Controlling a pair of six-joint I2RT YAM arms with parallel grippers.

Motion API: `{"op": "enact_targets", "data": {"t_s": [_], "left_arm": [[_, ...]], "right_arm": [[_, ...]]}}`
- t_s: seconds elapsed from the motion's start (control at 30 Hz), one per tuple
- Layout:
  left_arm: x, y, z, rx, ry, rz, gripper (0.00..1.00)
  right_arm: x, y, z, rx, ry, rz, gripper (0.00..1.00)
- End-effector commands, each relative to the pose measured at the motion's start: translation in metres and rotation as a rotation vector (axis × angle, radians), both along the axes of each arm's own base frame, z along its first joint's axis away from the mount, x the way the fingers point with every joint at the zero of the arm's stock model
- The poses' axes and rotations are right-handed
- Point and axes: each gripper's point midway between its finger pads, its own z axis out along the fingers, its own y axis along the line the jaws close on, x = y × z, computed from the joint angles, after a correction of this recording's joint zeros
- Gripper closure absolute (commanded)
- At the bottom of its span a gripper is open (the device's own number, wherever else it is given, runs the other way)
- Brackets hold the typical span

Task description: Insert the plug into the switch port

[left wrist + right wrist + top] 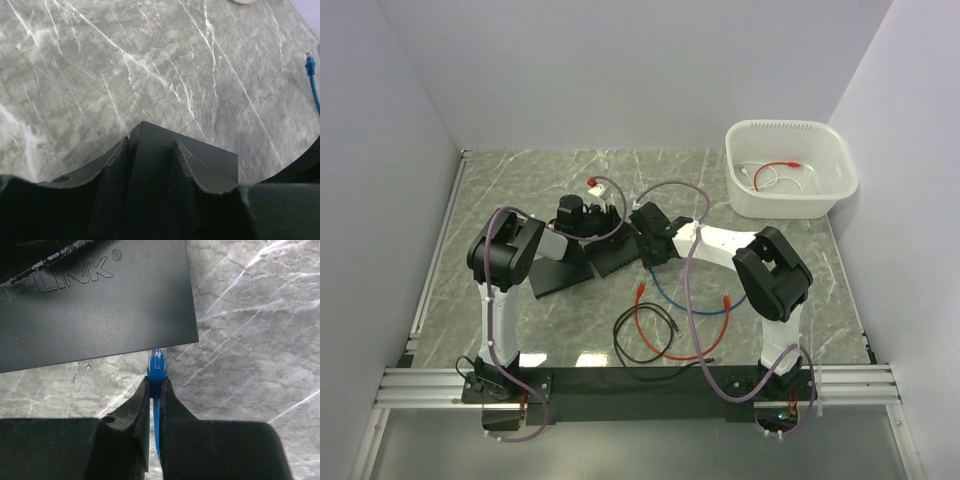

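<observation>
At the near edge of the switch (95, 305), right gripper (156, 386) has the blue plug (157, 366) pinched tight just behind its clear tip, cable running back between the fingers. Plug tip sits right at the switch's edge, touching or just shy, can't tell which. The port face isn't visible from the right wrist view, so I can't confirm it's lined up with an opening. Left gripper (150, 145) sits half-spread over a corner of the switch; can't tell whether the fingers actually bear on the housing. My read: final alignment, insertion not yet done. To do it well, get the left fingers firmly on the housing first so the switch can't slide on the marble table (250, 340). Then drive the plug straight along its own axis, no yaw, latch tab on the correct side. Go slow; if the housing skids or the plug tilts in the grip, back off and re-centre rather than push harder. Don't release until it looks fully seated.
</observation>
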Motion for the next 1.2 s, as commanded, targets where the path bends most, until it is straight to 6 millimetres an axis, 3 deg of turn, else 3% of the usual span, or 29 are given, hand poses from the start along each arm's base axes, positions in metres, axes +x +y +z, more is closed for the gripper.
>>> {"op": "enact_targets", "data": {"t_s": [0.0,0.2,0.33,0.53,0.77,1.17], "left_arm": [[-0.054,-0.021,-0.045,0.108,0.146,-0.142,0.61],[-0.057,-0.024,-0.049,0.140,0.145,-0.169,0.71],[-0.058,-0.024,-0.050,0.143,0.144,-0.170,0.76],[-0.059,-0.023,-0.051,0.146,0.147,-0.172,0.75],[-0.060,-0.024,-0.051,0.144,0.144,-0.179,0.69],[-0.059,-0.024,-0.049,0.143,0.137,-0.192,0.73]], "right_arm": [[0.056,0.032,0.043,0.135,-0.200,-0.029,1.00],[0.058,0.032,0.049,0.110,-0.214,-0.018,1.00],[0.061,0.032,0.065,0.115,-0.247,-0.024,1.00],[0.066,0.035,0.083,0.132,-0.286,-0.017,1.00],[0.071,0.044,0.071,0.137,-0.299,0.029,1.00],[0.077,0.046,0.044,0.101,-0.305,0.070,1.00]]}}
